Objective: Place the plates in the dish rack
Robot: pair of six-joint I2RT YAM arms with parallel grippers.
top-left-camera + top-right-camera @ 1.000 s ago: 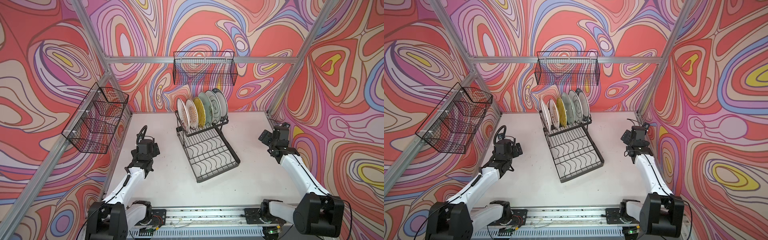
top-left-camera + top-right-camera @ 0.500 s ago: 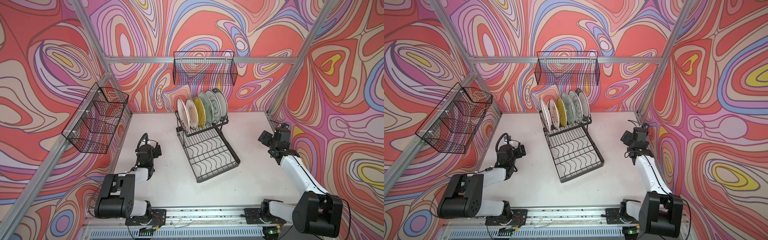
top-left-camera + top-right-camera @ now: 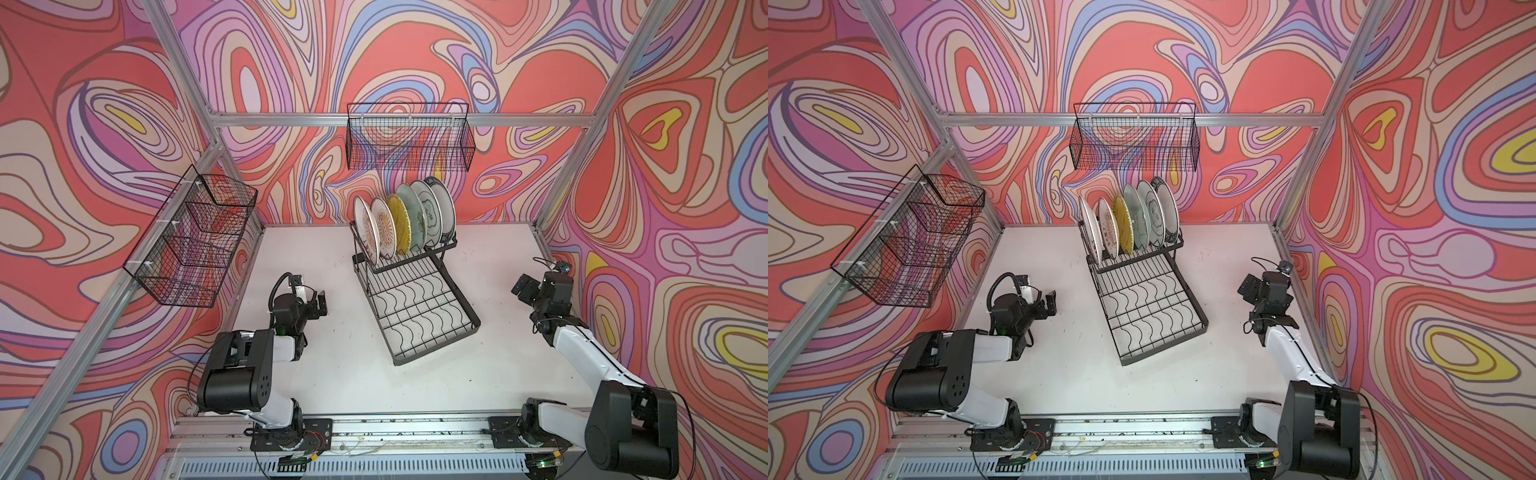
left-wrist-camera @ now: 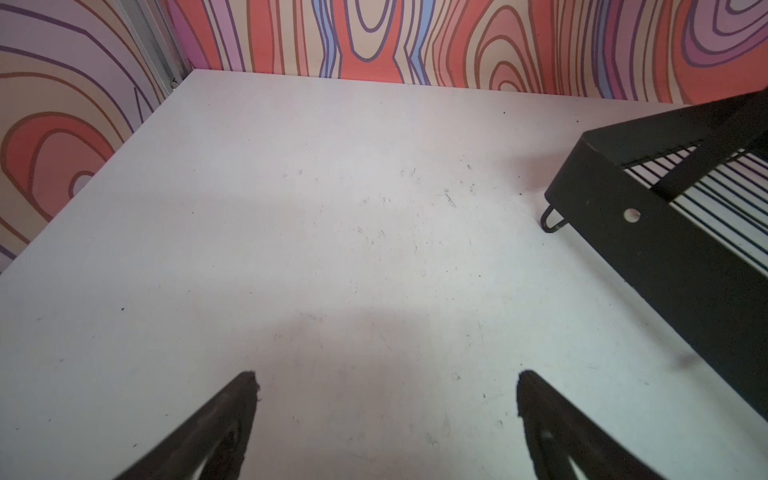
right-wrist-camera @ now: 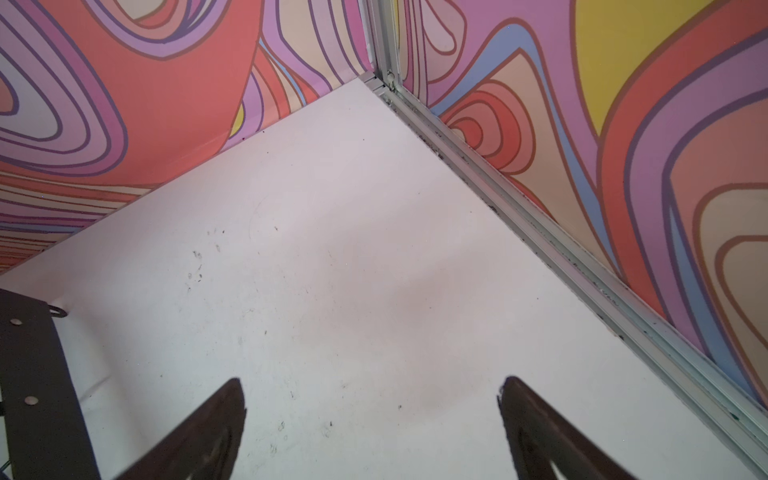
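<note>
Two arms stand on the rail at the near edge of the table. We find the left gripper over the left part of the table. Its fingers are spread wide, with only bare tabletop between them, and it holds nothing. We find the right gripper near the right wall. Its fingers are likewise spread wide and hold nothing.

Both grippers are well apart from the dish rack, which sits between them on the middle of the table, turned at an angle. Its low flat tray lies toward us and carries nothing. Its raised tier is at the far end, and all six plates stand on edge in its slots, side by side.

From left to right we count:
- two white plates with orange sunbursts
- a yellow plate
- a pale green plate
- a white plate with a dark outline figure
- a plate with a dark-patterned rim

A side basket of black wire hangs on the left wall. Beyond the rack, a back basket of the same wire hangs on the far wall.
</note>
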